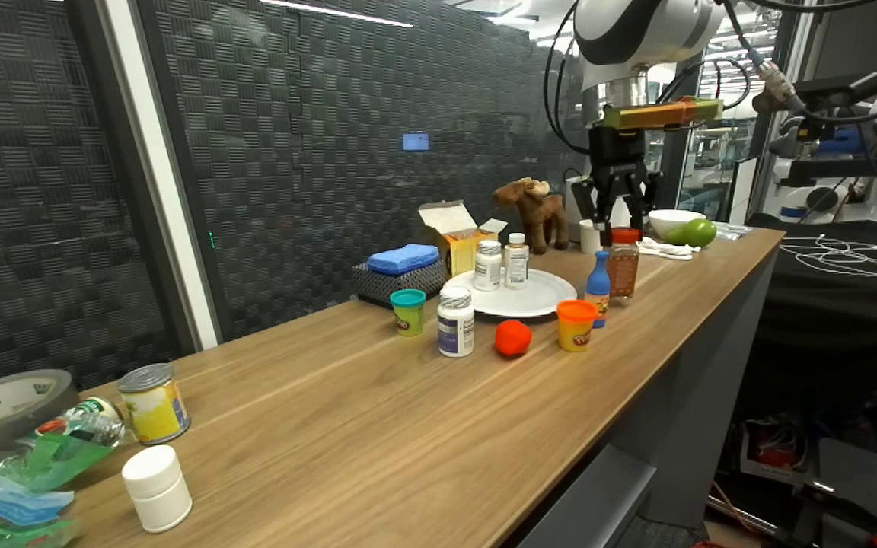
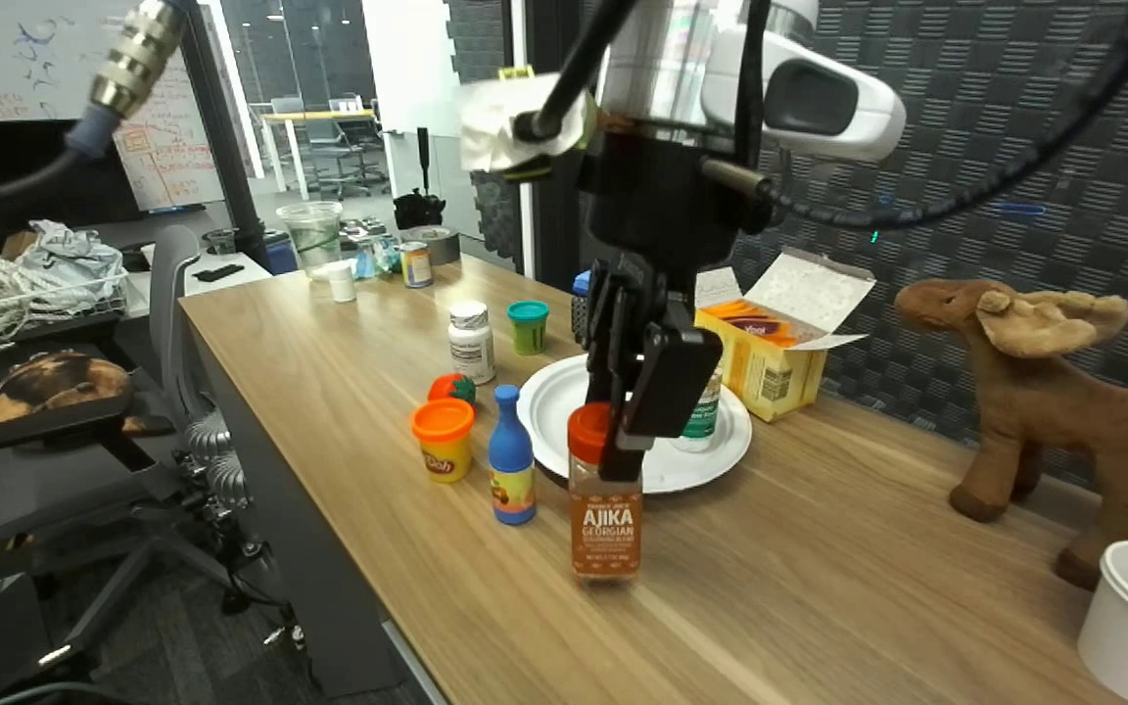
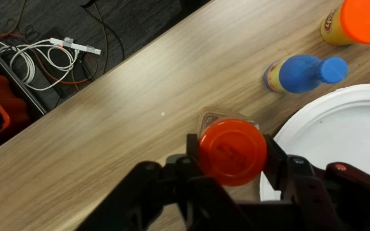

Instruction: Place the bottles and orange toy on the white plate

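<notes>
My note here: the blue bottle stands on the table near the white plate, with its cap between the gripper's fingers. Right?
Not quite: the wrist view shows the gripper with the cap of the red-capped bottle between its fingers, not that of the blue bottle, which does stand on the table near the white plate.

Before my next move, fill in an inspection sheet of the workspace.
Surface: wooden table, one pale speck.
Job's things: two bottles on the white plate; spice bottle, blue bottle, purple-labelled bottle, orange toy off it.
Clutter: orange-lidded tub, plush moose, yellow box.
Gripper: fingers either side of the red cap; they grip it.
Cables: white cables below the table edge; black cable near the arm.
Surroundings: office chair beside the table.
</notes>
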`<state>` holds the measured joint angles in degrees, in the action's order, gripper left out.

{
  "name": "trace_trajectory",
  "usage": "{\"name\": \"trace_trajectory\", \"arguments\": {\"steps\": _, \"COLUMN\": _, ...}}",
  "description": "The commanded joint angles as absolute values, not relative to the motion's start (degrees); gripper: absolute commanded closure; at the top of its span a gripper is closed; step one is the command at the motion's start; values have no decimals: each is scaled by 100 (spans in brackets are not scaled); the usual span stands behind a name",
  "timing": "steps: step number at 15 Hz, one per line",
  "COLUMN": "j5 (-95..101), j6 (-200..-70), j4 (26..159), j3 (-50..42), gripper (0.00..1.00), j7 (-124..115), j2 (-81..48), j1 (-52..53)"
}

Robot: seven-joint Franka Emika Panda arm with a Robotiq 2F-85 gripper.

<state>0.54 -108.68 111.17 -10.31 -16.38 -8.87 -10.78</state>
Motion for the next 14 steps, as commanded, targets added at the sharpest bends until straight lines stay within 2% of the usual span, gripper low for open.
{"name": "trace_trajectory", "arguments": {"steps": 1, "j5": -10, "j6": -10751, "j4": 10977, "j3": -1012, "gripper": 75, "j7": -1698, "j2": -555, "j1": -990}}
{"name": "trace_trajectory", "arguments": {"steps": 14, "j5": -103, "j6": -10680, "j4": 9679, "j3": -665, "gripper": 75, "j7": -1409, "j2": -1587, "j1": -703}}
